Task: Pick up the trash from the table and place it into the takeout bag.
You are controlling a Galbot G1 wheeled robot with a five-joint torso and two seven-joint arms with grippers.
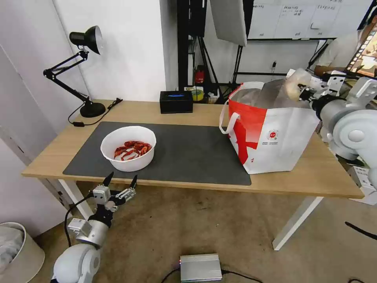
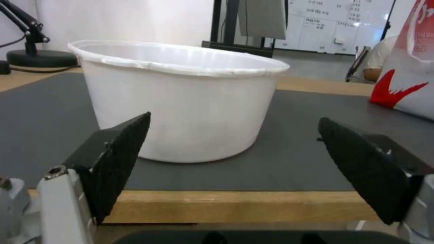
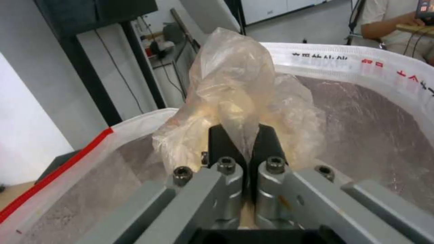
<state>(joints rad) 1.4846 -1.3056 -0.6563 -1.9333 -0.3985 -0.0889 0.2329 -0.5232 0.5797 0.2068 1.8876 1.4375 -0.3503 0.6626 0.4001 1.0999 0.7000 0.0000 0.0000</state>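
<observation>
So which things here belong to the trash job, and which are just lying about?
Job: white bowl of red shells; wrapped lump in right gripper; takeout bag; table; open left gripper.
Lying about: desk lamp; black box.

- This looks like a lab or test room where a robot is tried out, not a home.
- The long light-wood table on white legs (image 1: pixel 188 179) stands on a bare brown floor, with a big dark grey mat (image 1: pixel 184 153) on top.
- Behind the table are black stands and poles (image 1: pixel 184 43) and a grey hanging light panel (image 1: pixel 229 19).
- On the wall behind the table is a white board with writing (image 1: pixel 302 17).
- A black bendy desk lamp (image 1: pixel 80 67) sits at the table's back left corner.
- On the floor in front of the table lies a silver metal box with cables (image 1: pixel 200 267).
</observation>
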